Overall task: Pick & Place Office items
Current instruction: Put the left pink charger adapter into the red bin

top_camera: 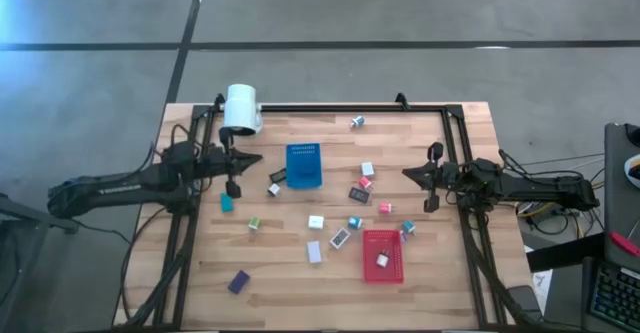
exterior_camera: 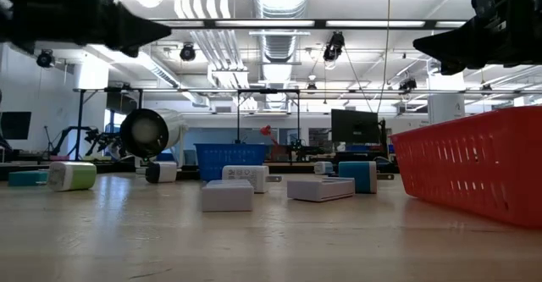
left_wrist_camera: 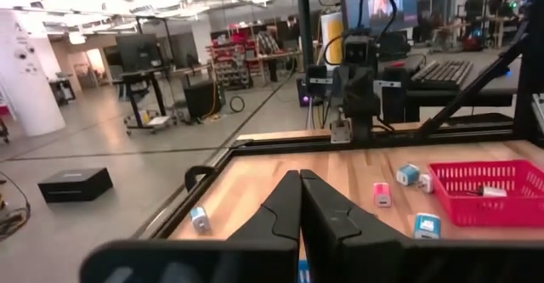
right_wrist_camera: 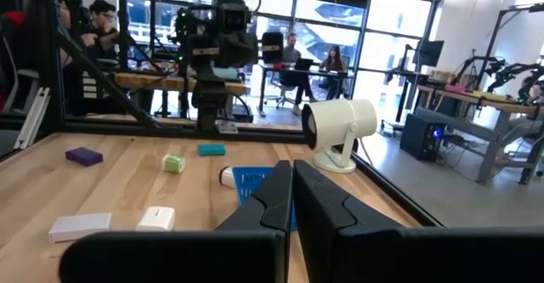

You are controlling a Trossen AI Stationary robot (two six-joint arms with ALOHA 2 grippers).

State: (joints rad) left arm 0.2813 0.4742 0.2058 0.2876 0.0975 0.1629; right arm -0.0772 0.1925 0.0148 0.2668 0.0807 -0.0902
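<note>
The purple piece (top_camera: 238,281) lies nearest the front edge of the wooden table (top_camera: 440,298), well apart from the rest. Farther in, the red tray (top_camera: 394,270) sits right of centre with a small white item (top_camera: 381,260) inside it, and a flat white piece (top_camera: 314,251), a dark-faced piece (top_camera: 340,238) and a white block (top_camera: 316,222) lie just to its left. A green-and-white block (top_camera: 254,224) and a teal piece (top_camera: 227,202) rest toward the left side; a pink-red block (top_camera: 385,208) and two teal-capped blocks (top_camera: 408,229) lie near the tray's far corner. At mid-table both arms reach inward from the sides, held level above the surface. The left gripper (top_camera: 233,187) hangs beyond and to the right of the teal piece, its jaws clenched together with nothing between them, as the left wrist view shows (left_wrist_camera: 299,200). The right gripper (top_camera: 432,203) hovers right of the pink-red block, jaws likewise pressed together and empty (right_wrist_camera: 291,191). Between the arms the blue tray (top_camera: 304,178) stands; whether it holds anything is hard to tell from above. A black piece (top_camera: 278,177) touches its left side, and a few more small pieces (top_camera: 366,170) lie to its right. Beyond, a white cylindrical lamp (top_camera: 241,108) stands at the far left corner, and one teal-and-white block (top_camera: 357,122) lies alone near the far rail.
</note>
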